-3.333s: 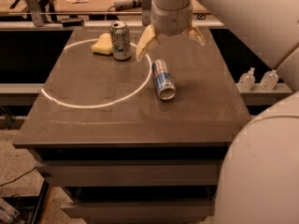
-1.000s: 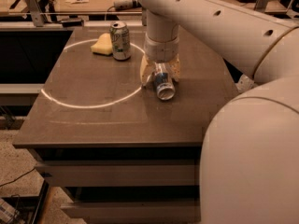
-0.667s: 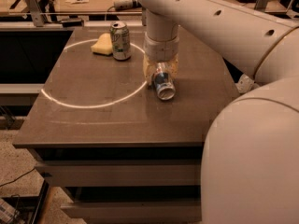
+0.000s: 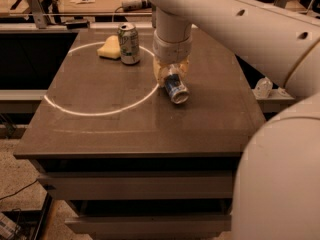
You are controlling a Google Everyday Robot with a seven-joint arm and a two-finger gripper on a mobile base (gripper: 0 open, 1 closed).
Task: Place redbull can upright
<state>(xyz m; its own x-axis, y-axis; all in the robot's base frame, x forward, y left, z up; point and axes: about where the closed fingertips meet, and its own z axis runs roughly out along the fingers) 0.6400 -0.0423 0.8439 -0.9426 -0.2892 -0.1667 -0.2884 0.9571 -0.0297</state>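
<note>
The redbull can point(image 4: 176, 89), slim, blue and silver, lies on its side on the dark table point(image 4: 125, 129), right of the middle, with one silver end facing the front. My gripper point(image 4: 171, 78) comes straight down from the white arm onto the can's far half. Its yellowish fingers point(image 4: 160, 72) press against both sides of the can. The can's far end is hidden by the gripper.
A wider white-and-green can point(image 4: 129, 44) stands upright at the back, next to a yellow sponge point(image 4: 110, 48). A white circle line point(image 4: 75, 111) is marked on the tabletop. The white arm and robot body fill the right side. Cluttered benches stand behind the table.
My gripper has come down from above the table onto the lying can, and its fingers have drawn in against the can's sides. The can has shifted slightly.
</note>
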